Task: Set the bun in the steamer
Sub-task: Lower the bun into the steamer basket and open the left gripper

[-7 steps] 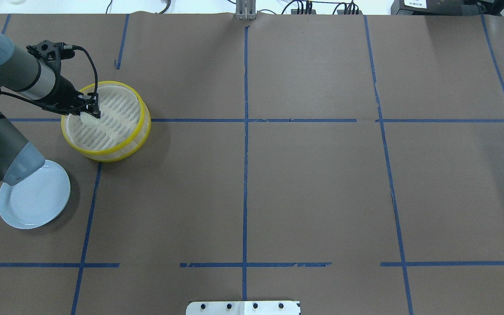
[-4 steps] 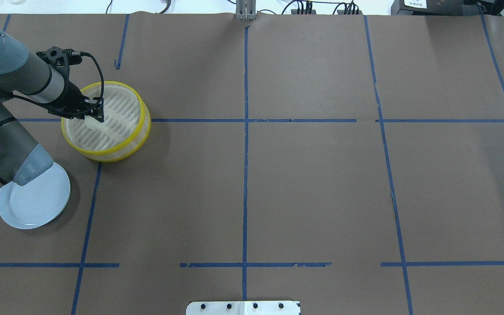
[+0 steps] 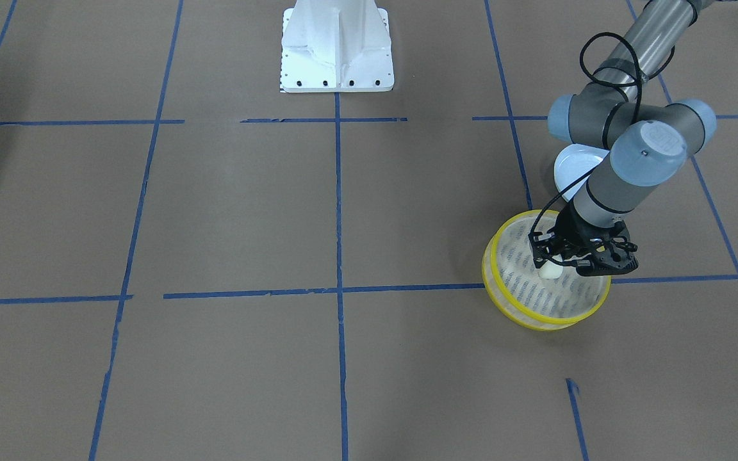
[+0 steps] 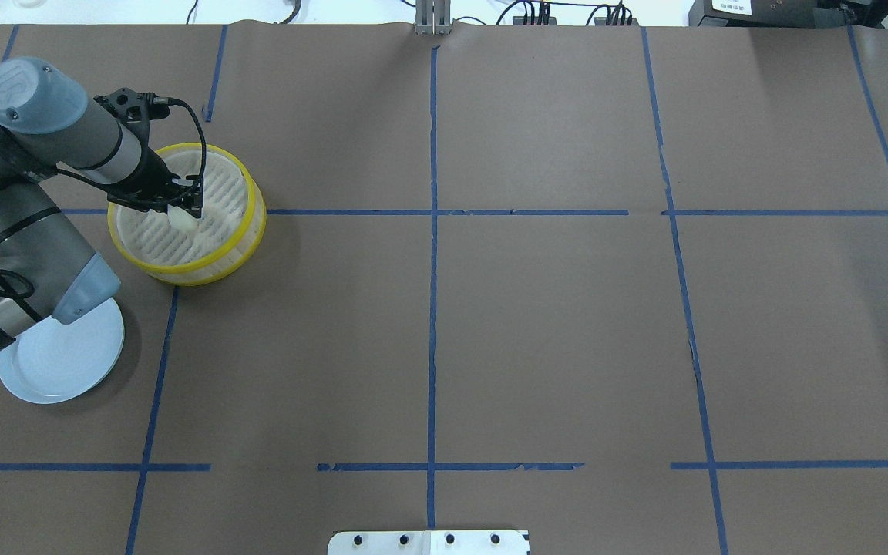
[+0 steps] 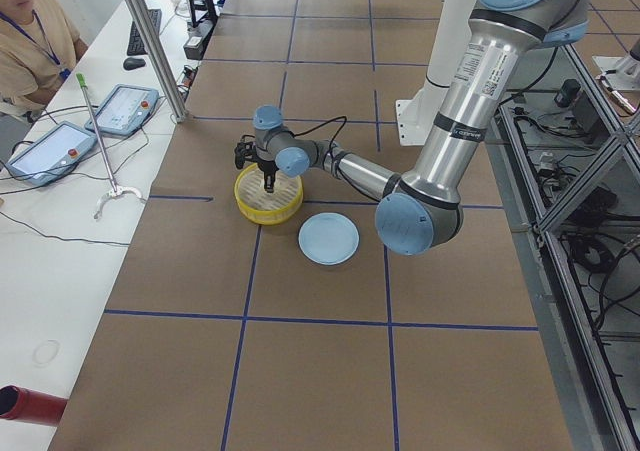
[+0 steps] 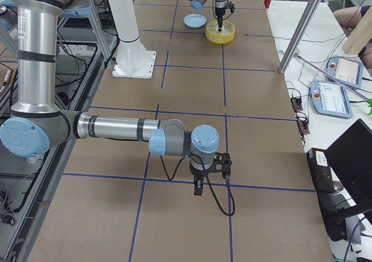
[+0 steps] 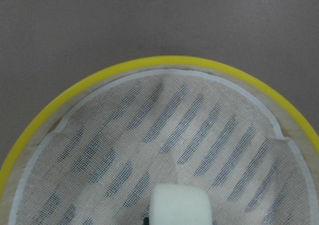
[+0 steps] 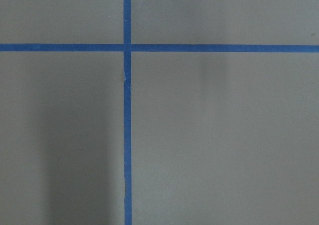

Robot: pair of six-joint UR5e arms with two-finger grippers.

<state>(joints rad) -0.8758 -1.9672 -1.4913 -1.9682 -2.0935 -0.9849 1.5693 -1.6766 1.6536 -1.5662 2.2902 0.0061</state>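
The steamer (image 4: 191, 276) is a round basket with yellow rims and a cream mesh floor, at the table's left; it also shows in the front view (image 3: 531, 319) and the left wrist view (image 7: 164, 61). My left gripper (image 4: 186, 208) is shut on the small cream-white bun (image 4: 181, 220) and holds it inside the steamer's rim, near the middle, just above or at the mesh. The bun also shows in the front view (image 3: 549, 271) and at the bottom of the wrist view (image 7: 179, 205). My right gripper (image 6: 199, 186) hangs over bare table far away; I cannot tell whether it is open or shut.
A pale blue plate (image 4: 66, 362) lies bare near the steamer, partly under my left arm's elbow. Brown paper with blue tape lines covers the table. The white robot base (image 3: 337, 48) stands at the table's near edge.
My left gripper has lowered the bun inside the steamer and shifted it slightly rightward. The arm's elbow has swung right with it.
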